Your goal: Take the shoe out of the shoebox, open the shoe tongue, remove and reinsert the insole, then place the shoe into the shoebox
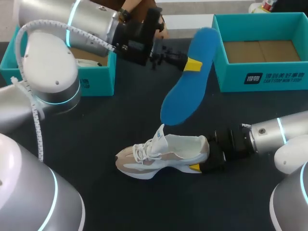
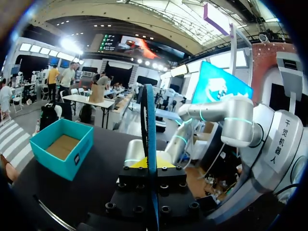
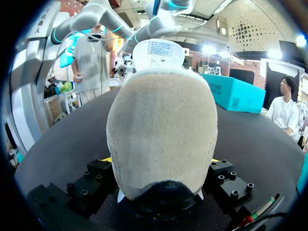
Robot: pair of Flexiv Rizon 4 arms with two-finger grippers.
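A white and beige shoe point(image 1: 161, 153) lies on its sole on the dark table, toe to the left, tongue raised. My right gripper point(image 1: 204, 160) is shut on its heel. In the right wrist view the beige heel point(image 3: 161, 125) fills the gap of that gripper point(image 3: 161, 162), with a finger on each side. The blue insole point(image 1: 185, 89) hangs in the air above the shoe, held near one end by my left gripper point(image 1: 193, 64), which is shut on it. The left wrist view shows the insole point(image 2: 150, 120) edge-on, rising from that gripper point(image 2: 150, 163).
An open teal shoebox point(image 1: 262, 79) stands at the back right; it also shows in the left wrist view as the teal box point(image 2: 62, 147). A second teal box point(image 1: 98, 79) sits at the back left, under my left arm. A person's hand point(image 1: 144, 12) is at the far table edge.
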